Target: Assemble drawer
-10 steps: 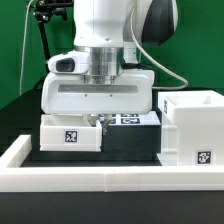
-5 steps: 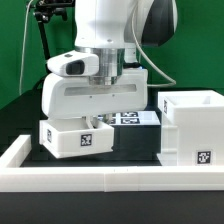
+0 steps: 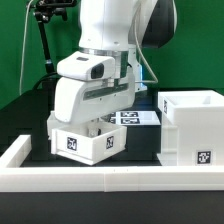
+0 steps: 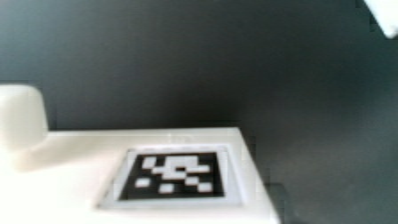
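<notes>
1. The gripper (image 3: 100, 128) is clamping on a wall of the small tray (image 3: 85, 142). Its fingertips are mostly hidden in the exterior view, and the tray's white knob is showing in the wrist view.
2. Over the last second the tray is turning while staying level. It is also staying in place, near the desk edge lined by the border wall (image 3: 100, 178).
3. The housing (image 3: 190, 125) is standing upright at that edge's corner on the exterior view's right, apart from the tray.
4. Judgement: turning is progressing and insertion is still outstanding. The tray is needing lining up first.
</notes>
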### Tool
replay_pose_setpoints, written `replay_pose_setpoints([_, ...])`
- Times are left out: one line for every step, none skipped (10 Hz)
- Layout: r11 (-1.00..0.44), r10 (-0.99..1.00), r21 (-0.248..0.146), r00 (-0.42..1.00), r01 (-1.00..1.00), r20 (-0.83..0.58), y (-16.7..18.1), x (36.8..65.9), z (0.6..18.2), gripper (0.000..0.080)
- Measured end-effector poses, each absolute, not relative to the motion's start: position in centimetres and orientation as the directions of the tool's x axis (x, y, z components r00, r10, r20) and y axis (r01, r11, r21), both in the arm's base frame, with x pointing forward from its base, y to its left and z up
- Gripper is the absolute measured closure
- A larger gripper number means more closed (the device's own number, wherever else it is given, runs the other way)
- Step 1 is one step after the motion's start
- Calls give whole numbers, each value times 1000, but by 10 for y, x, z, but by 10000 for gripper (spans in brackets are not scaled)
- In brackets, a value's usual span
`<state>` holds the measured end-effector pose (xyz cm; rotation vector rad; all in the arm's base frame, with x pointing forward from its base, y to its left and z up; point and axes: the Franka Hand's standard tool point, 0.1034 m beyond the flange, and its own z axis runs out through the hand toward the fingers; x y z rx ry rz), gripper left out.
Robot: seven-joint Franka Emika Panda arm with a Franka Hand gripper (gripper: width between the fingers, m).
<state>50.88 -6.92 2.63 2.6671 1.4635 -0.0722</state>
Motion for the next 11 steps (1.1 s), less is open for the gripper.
replay_pose_setpoints([-511, 852, 61, 515, 857, -91, -70, 509, 26, 757])
replay_pose_setpoints([-433, 894, 55, 437, 900, -101, -71, 508, 26, 757])
replay_pose_setpoints([-291, 948, 42, 294, 956, -118, -70, 509, 26, 757])
replay_pose_setpoints([-169, 977, 31, 172, 985, -130, -64, 513, 27, 757])
replay_pose_setpoints([-58, 989, 20, 60, 998, -137, -61, 515, 28, 757])
replay_pose_setpoints([76, 986, 1, -75, 997, -147, -59, 515, 28, 757])
replay_pose_setpoints([157, 976, -12, -157, 988, -153, -57, 516, 27, 757])
replay_pose_setpoints([184, 971, -18, -185, 983, -155, -58, 515, 26, 757])
replay_pose_setpoints([187, 970, -19, -188, 982, -157, -59, 515, 26, 757])
replay_pose_setpoints([181, 971, -18, -182, 983, -157, -59, 515, 26, 757])
replay_pose_setpoints([161, 974, -21, -162, 987, -157, -58, 515, 25, 757])
